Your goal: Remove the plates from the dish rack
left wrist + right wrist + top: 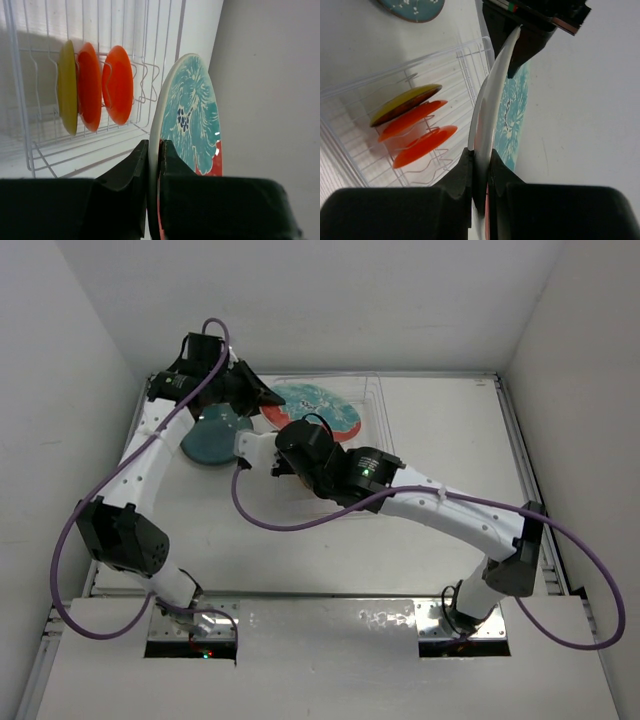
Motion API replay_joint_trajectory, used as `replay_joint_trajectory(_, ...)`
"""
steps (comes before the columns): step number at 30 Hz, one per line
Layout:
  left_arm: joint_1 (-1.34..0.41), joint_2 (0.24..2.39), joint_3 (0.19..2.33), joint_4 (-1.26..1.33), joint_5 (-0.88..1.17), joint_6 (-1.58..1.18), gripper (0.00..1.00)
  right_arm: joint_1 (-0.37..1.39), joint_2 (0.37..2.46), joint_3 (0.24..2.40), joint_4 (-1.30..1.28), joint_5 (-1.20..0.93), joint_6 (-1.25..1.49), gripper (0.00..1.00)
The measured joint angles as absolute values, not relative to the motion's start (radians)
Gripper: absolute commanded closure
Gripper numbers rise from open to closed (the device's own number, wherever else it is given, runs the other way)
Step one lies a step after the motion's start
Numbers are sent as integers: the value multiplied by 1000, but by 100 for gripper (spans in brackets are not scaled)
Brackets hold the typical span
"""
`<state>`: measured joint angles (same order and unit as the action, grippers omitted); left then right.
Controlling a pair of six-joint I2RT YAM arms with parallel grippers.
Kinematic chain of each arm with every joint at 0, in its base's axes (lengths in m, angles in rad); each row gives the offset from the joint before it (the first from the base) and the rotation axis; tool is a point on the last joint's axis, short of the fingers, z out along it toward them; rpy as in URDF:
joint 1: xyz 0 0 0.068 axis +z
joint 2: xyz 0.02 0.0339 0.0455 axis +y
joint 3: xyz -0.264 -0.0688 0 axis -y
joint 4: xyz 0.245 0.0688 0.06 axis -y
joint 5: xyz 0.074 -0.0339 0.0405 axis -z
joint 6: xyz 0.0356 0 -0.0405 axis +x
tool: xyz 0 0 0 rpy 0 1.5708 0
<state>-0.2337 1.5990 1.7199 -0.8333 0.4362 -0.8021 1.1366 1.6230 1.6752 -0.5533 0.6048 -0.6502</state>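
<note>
While one teal plate (pixel 210 443) lies unloaded, the left gripper (pixel 156 146) and right gripper (pixel 480 154) pinch the red-and-teal plate (pixel 192 120); three small plates (pixel 90 87) sit racked.

Bright, even light from overhead fills a white-walled cell. The pale worktop (pixel 450 440) carries only soft grey shadows under the arms. A metal strip (pixel 330 618) at the near edge throws speckled glare. In the left wrist view, the left fingers (pixel 125 172) are a near-black, soft-focus mass. The dish rack (pixel 150 60) wires wash out against white, and a small highlight sits on the patterned plate (pixel 192 115). In the right wrist view, the right fingers (pixel 457 180) are dark and blurred, and the plate's rim is bleached white.
</note>
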Motion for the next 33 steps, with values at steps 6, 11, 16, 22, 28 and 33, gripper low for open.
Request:
replay_joint_trajectory(6, -156, 1540, 1589, -708, 479, -842, 100, 1111, 1640, 1672, -461, 623, -625, 15)
replay_joint_trajectory(11, 105, 1454, 1393, -593, 519, -904, 100, 1086, 1597, 1662, -426, 614, -514, 8)
replay_joint_trajectory(16, 346, 1447, 1261, -358, 324, -926, 100, 1036, 1401, 1630, -459, 636, -370, 4)
replay_joint_trajectory(22, 357, 1509, 1169, -205, 206, -921, 100, 1016, 1217, 1634, -537, 657, -223, 2)
replay_joint_trajectory(28, 342, 1700, 1197, -107, 227, -904, 100, 1016, 1192, 1637, -664, 655, -138, 2)
replay_joint_trajectory(33, 342, 1804, 1228, -102, 220, -868, 100, 1016, 1180, 1621, -739, 651, -100, 2)
